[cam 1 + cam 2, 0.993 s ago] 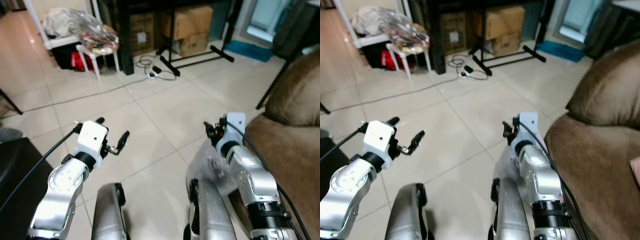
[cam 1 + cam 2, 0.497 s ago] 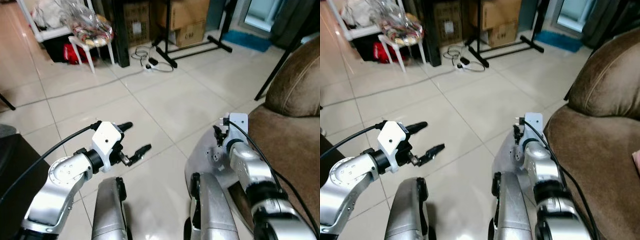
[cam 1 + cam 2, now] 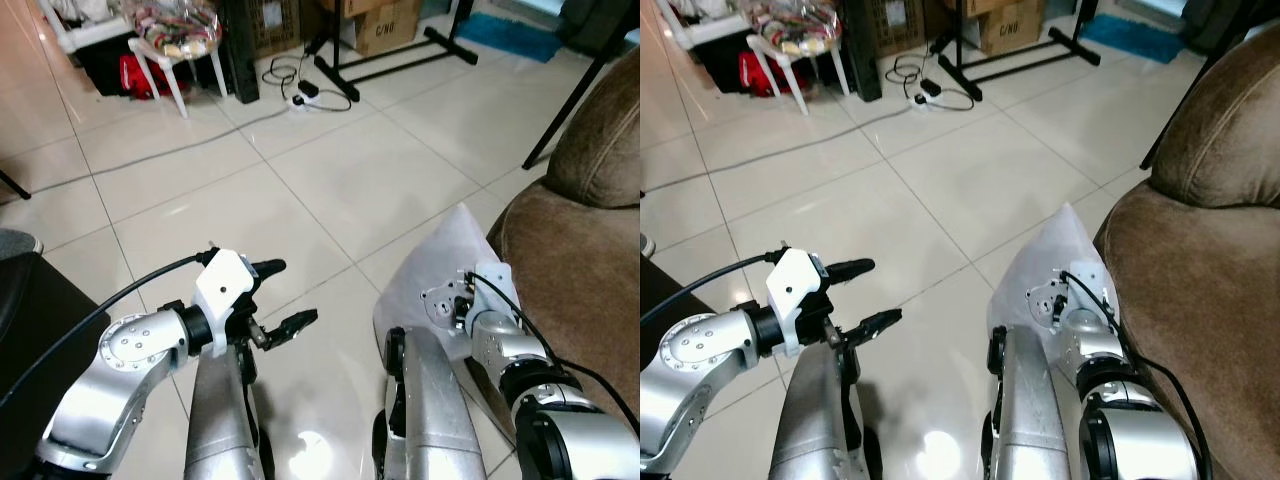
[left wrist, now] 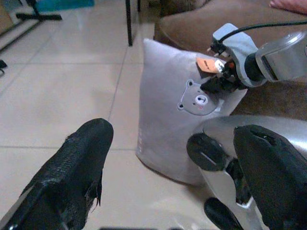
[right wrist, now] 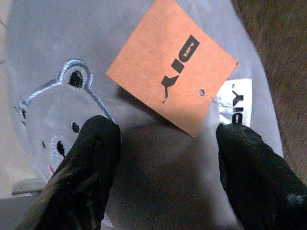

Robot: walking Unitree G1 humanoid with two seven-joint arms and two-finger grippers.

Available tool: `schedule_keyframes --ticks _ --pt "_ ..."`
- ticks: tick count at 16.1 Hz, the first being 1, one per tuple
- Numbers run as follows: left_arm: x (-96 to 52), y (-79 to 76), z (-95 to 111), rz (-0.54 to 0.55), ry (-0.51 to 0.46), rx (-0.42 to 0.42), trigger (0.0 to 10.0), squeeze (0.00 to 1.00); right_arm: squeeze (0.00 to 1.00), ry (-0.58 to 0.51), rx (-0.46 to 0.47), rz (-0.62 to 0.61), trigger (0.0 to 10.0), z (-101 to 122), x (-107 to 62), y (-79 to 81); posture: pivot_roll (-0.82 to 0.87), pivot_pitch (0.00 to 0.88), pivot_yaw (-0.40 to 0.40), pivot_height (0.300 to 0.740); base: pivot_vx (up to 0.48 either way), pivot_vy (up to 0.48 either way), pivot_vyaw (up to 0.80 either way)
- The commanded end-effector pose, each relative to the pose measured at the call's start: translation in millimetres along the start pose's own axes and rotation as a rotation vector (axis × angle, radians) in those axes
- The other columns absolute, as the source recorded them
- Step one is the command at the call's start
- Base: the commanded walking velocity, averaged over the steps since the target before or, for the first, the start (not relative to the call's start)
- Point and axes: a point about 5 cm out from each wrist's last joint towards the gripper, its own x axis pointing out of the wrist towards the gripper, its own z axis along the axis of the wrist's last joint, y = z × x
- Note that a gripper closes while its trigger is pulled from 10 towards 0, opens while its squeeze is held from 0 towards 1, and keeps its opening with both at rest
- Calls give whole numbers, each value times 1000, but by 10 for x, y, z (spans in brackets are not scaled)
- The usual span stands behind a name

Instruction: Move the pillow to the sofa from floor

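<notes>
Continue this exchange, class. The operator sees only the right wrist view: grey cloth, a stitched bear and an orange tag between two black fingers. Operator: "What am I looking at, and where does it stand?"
Observer: A grey pillow, standing upright on the tiled floor.
Operator: Where is the sofa from there?
Observer: The brown sofa is on the robot's right, right beside the pillow; your right hand faces the pillow.
Operator: And the other arm?
Observer: The left hand is open over the floor, to the left of the pillow and apart from it.
</notes>
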Motion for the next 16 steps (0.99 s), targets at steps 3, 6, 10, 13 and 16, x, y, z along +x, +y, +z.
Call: schedule_keyframes --ticks 3,6,10,13,16 --pt "-29 -71 4 -41 25 2 10000 0 0 76 12 20 3373 -247 1 11 77 182 38 473 0 0 0" --pt "-23 -72 6 -51 31 3 10000 0 0 60 38 48 0 -226 -7 71 76 178 43 473 0 0 0" --pt "4 -65 21 -70 32 3 10000 0 0 32 48 73 0 -164 -10 121 75 154 38 473 0 0 0" --pt "-7 -94 -9 -85 42 -3 10000 0 0 13 68 96 0 -112 -14 157 72 134 28 473 0 0 0" --pt "0 -95 -44 -85 50 -9 10000 0 0 3 97 114 0 -82 -17 178 70 106 20 473 0 0 0"
